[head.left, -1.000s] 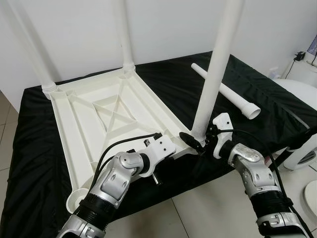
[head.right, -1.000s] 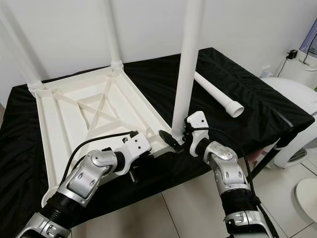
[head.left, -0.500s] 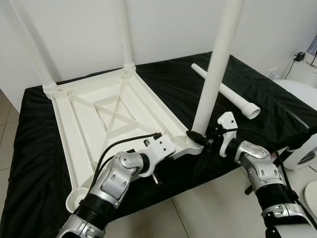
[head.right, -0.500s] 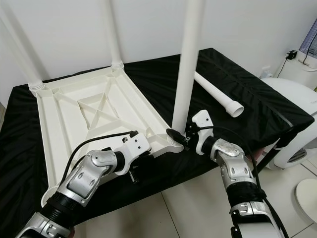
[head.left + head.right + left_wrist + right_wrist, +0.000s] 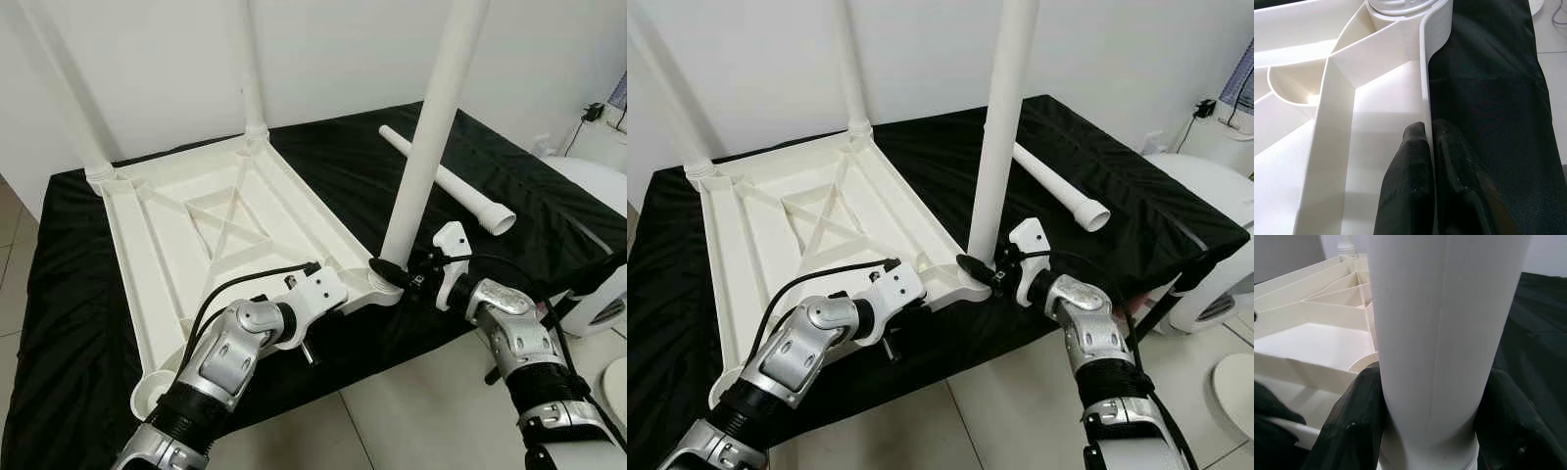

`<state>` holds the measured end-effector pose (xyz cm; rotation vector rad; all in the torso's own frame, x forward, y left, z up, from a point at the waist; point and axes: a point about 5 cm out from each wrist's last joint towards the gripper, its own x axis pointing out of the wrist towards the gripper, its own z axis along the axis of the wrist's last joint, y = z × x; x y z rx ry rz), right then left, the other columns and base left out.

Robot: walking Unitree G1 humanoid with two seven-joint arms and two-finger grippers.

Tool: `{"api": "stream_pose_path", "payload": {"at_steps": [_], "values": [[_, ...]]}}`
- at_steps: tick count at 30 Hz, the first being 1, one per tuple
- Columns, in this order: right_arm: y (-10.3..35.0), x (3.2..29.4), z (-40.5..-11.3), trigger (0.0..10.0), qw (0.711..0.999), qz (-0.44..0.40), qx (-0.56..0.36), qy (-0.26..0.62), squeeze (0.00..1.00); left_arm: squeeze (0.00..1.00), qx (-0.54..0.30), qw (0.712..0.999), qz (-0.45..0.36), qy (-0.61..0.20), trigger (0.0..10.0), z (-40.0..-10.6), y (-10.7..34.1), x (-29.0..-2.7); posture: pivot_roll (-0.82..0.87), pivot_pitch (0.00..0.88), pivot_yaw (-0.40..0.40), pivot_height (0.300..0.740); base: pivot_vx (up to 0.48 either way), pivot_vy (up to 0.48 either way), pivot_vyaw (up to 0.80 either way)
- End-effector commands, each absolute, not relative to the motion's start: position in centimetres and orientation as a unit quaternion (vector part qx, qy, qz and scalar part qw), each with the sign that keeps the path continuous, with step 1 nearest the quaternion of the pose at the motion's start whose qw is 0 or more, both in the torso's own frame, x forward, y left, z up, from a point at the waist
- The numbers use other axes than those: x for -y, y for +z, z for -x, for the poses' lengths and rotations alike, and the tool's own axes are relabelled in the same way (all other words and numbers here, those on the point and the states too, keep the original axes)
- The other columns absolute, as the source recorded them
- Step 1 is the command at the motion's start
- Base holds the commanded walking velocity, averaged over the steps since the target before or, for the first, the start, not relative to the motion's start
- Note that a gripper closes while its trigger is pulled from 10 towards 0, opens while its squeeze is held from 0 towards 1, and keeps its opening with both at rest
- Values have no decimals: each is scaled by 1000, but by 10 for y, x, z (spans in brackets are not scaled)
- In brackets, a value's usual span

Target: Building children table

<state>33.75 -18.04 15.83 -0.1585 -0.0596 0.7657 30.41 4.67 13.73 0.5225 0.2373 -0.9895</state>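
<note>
A white plastic tabletop [image 5: 162, 255] lies upside down on a black-covered surface. Two legs [image 5: 250, 69] [image 5: 64, 98] stand upright in its far corners. A third leg [image 5: 426, 147] stands in the near right corner socket. My right gripper [image 5: 397, 274] is shut on the base of that leg, with one finger [image 5: 1352, 426] on each side of it. My left gripper [image 5: 1429, 128] is shut on the tabletop's near rim, just left of that corner. A fourth leg [image 5: 446, 181] lies loose on the cloth at the back right. The near left corner socket [image 5: 152, 392] holds nothing.
The black cloth [image 5: 333, 166] hangs over the front edge above a tiled floor [image 5: 392, 411]. A white rounded fixture [image 5: 598, 186] stands close on the right, with a dark strap [image 5: 588, 274] beside my right arm. A white wall runs behind.
My right wrist has swung a little outward to the right around the leg's base, and the leg's top has leaned slightly right. The left arm has not moved.
</note>
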Motion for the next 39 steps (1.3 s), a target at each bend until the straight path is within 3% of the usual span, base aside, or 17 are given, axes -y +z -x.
{"api": "stream_pose_path", "payload": {"at_steps": [1,15,27,39], "values": [[158,179,-336,10000,927,65,37,367,0,0,-102,864,-267,-414,10000,-311,140,-56,-131,52,76,740,0,0,0],[155,161,-324,10000,967,11,83,240,0,0,-104,862,-264,-420,10000,-309,137,-54,-141,54,74,740,0,0,0],[153,140,-318,10000,982,-25,95,160,0,0,-103,861,-266,-421,10000,-308,137,-53,-137,46,67,740,0,0,0],[156,116,-313,10000,995,-17,96,24,0,0,-102,860,-267,-423,10000,-307,136,-53,-132,41,59,740,0,0,0]]}}
